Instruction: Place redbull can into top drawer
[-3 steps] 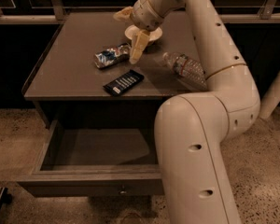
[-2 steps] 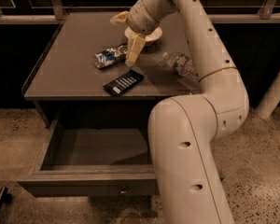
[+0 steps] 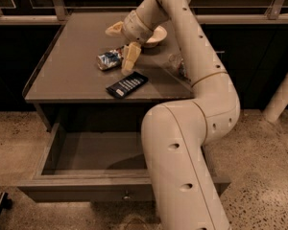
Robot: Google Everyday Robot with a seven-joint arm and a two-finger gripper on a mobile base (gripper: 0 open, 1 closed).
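Note:
The redbull can (image 3: 109,60) lies on its side on the cabinet top (image 3: 72,75), left of centre. My gripper (image 3: 122,44) hangs just above and to the right of it. Its fingers are spread apart and empty. The lower finger (image 3: 130,58) points down right beside the can's right end. The top drawer (image 3: 96,151) is pulled out below the cabinet top and holds nothing. Its front panel carries a small round knob (image 3: 127,194).
A flat dark-blue snack packet (image 3: 127,85) lies near the front edge of the top. A white bowl (image 3: 157,34) sits behind the gripper. A clear water bottle (image 3: 176,64) is mostly hidden by my arm (image 3: 192,143), which covers the drawer's right part.
The gripper has moved left and down across the cabinet top, ending close beside the can. The can, packet and drawer have not moved.

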